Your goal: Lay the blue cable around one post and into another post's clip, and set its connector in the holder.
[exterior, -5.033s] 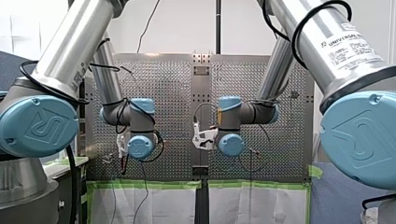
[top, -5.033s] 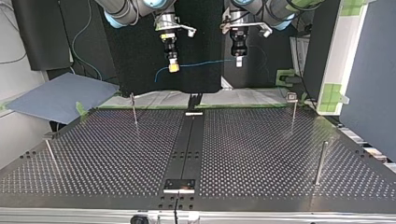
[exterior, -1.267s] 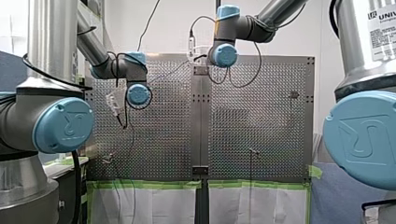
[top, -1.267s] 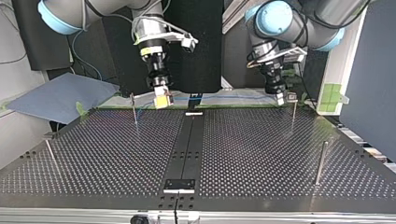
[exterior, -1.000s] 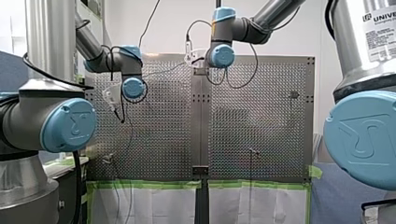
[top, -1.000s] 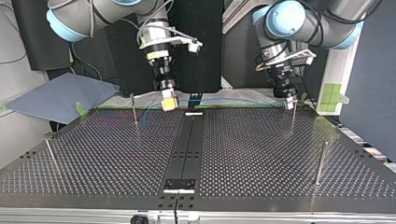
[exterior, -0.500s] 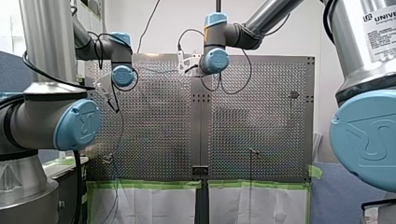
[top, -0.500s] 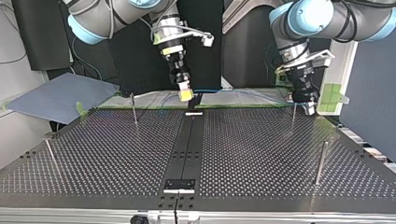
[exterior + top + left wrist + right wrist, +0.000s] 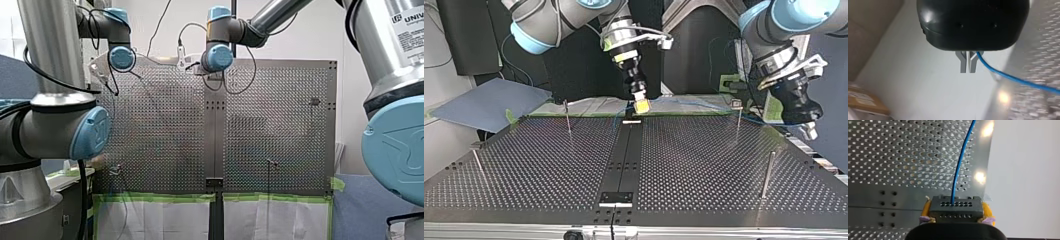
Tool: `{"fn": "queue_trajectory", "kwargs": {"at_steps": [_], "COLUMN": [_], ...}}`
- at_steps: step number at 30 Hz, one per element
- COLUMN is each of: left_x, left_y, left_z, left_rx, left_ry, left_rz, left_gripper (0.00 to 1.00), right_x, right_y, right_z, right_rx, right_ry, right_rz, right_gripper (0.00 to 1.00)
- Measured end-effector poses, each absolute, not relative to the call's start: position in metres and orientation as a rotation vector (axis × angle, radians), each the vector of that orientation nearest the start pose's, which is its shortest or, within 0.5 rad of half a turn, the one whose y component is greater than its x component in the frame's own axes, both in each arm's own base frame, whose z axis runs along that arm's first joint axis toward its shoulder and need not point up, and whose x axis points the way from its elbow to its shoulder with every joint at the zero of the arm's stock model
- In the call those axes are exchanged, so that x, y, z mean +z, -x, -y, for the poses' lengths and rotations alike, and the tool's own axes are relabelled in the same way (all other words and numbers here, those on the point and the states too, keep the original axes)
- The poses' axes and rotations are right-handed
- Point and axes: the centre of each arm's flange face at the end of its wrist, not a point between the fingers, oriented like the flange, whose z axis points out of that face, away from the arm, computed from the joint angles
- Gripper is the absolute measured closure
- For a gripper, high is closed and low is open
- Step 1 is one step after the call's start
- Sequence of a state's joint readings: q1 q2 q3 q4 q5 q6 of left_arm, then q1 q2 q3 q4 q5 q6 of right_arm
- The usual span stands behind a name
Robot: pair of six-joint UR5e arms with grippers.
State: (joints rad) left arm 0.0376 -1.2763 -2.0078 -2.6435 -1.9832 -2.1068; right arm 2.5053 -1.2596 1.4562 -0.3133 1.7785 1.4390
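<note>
My right gripper [image 9: 956,216] is shut with its yellow pads [image 9: 987,213] on a dark grey connector [image 9: 956,206]; the blue cable [image 9: 959,165] runs out of the connector over the perforated plate. In the top view my right gripper [image 9: 642,106] is held high over the near end of the black centre strip [image 9: 624,155], and only looks close to the small holder [image 9: 631,121] at the far end. My left gripper [image 9: 969,68] has its metal fingers shut on the blue cable [image 9: 1013,78]. In the top view my left gripper [image 9: 808,130] is off the plate's right edge, beyond the clip-topped post [image 9: 737,117]. The cable [image 9: 696,104] stretches between the two grippers.
More thin posts stand on the plate: one at the far left [image 9: 567,117], one at the near left [image 9: 478,165], one at the near right [image 9: 767,174]. A second holder [image 9: 616,198] sits at the strip's near end. A blue sheet [image 9: 489,102] lies beyond the far left corner.
Both arms have swung toward the top view's right. The right gripper carried the connector toward the centre strip's near end. The left gripper passed the clip-topped post and came higher and nearer.
</note>
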Motion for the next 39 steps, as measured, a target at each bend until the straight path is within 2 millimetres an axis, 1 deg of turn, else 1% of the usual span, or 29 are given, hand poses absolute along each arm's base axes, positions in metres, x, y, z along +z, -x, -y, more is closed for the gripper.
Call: {"fn": "queue_trajectory", "kwargs": {"at_steps": [5, 7, 9, 15, 20, 24, 31, 39], "left_x": [0.486, 0.495, 0.498, 0.49, 0.481, 0.477, 0.465, 0.469], "left_y": [-0.382, -0.379, -0.38, -0.397, -0.416, -0.43, -0.452, -0.459], "left_z": [0.064, 0.058, 0.053, 0.034, 0.018, 0.016, 0.015, 0.014], "left_rx": [-0.175, -0.168, -0.16, -0.114, -0.067, -0.07, -0.088, -0.1], "left_ry": [0.668, 0.66, 0.655, 0.64, 0.625, 0.603, 0.568, 0.558], "left_rz": [-0.966, -0.944, -0.936, -0.959, -0.993, -1.019, -1.07, -1.065], "left_gripper": [0.91, 0.91, 0.91, 0.91, 0.91, 0.91, 0.91, 0.91], "right_x": [0.419, 0.428, 0.437, 0.457, 0.464, 0.466, 0.462, 0.462], "right_y": [-0.572, -0.573, -0.575, -0.578, -0.579, -0.583, -0.592, -0.6], "right_z": [0.286, 0.289, 0.292, 0.298, 0.299, 0.303, 0.31, 0.318], "right_rx": [1.741, 1.749, 1.759, 1.779, 1.793, 1.798, 1.791, 1.788], "right_ry": [-1.588, -1.573, -1.559, -1.531, -1.523, -1.523, -1.538, -1.538], "right_rz": [0.625, 0.624, 0.625, 0.621, 0.616, 0.617, 0.624, 0.629], "right_gripper": [1.0, 1.0, 1.0, 1.0, 1.0, 1.0, 1.0, 1.0]}}
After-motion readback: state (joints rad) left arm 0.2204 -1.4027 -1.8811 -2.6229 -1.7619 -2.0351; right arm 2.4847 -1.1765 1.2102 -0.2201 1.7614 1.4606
